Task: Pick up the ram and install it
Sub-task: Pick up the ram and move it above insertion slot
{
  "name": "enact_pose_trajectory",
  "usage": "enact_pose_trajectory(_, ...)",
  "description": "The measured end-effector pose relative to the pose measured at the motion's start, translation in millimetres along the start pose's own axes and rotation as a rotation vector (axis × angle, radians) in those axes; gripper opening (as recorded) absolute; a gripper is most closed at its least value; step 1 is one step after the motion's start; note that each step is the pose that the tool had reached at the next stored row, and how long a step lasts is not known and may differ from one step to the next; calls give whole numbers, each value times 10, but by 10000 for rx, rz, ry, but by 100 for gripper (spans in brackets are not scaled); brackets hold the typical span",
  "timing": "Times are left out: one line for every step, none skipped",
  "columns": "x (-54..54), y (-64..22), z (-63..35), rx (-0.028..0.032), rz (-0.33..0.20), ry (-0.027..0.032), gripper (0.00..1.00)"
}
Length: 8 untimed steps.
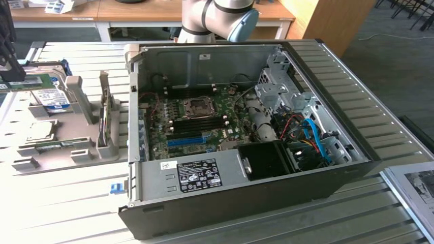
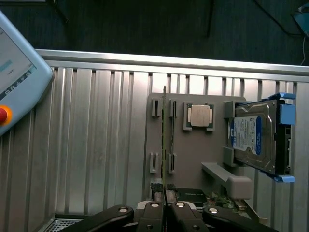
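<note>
The end effector hangs above the grey holder (image 2: pixel 193 159) on the table (image 2: pixel 96 145), jaws closed on the ram. Pickup done, install outstanding.

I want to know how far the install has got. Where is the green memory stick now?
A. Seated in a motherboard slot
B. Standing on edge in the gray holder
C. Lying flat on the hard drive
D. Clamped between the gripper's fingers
D: the memory stick is clamped between the shut gripper's fingers, above the gray holder.
</note>
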<state>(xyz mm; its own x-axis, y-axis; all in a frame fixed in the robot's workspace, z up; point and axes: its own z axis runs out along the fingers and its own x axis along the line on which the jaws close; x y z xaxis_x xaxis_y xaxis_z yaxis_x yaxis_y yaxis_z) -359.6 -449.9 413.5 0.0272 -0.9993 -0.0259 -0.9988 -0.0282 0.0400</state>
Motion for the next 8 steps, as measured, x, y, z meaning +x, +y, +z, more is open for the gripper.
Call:
enact_pose_trajectory(0, -5, 0, 0, 0, 0, 12)
enact_pose_trajectory(0, -12, 0, 1, 0, 0, 12)
enact_pose_trajectory(1, -20, 0, 1, 1, -1, 12)
enact_pose_trajectory(1, -30, -1, 1, 1, 0, 12)
enact_pose_trajectory(1, -42, -1, 1, 1, -1, 12)
enact_pose_trajectory(1, -55, -1, 1, 1, -1, 12)
enact_pose_trajectory(2, -68, -2, 2, 1, -1, 12)
enact_pose_trajectory(2, -82, -2, 2, 1, -1, 12)
